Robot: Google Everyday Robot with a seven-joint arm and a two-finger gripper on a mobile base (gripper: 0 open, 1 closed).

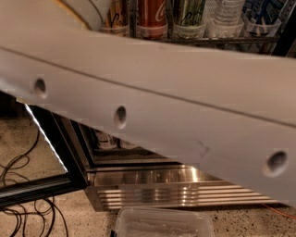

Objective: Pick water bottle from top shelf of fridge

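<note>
Pale grey arm link (185, 106): closest to the camera, it crosses your view from the left edge to the lower right, with three dark holes along it. It hides nearly all of the inside of the fridge (138, 176).
Gripper: out of your view, so you cannot tell whether it is apart, together or clamped on anything.
White curved part (88, 11): top left above the link, cut off by the frame; you cannot tell what it belongs to.
Clear plastic tub (164, 224): on the floor at the bottom edge, near the fridge, its front cut off.
Black cables (23, 213): looped on the speckled floor (83, 215) at lower left.
Door (74, 159): a black frame standing open to the left, with a lit white strip along its edge.
Base grille (175, 192): ribbed steel, showing under the link.
Bottle base (106, 139): the only thing peeking out inside the fridge beneath the link.
Top shelf (217, 40): a thin strip of wire rack above the link.
Water bottle (226, 16): clear and ribbed, standing on the top shelf right of centre. You see only its lower body.
Neighbours: a green-and-black can (189, 14) just to its left, then a red can (151, 16); blue-and-white packaging (261, 14) to its right.
</note>
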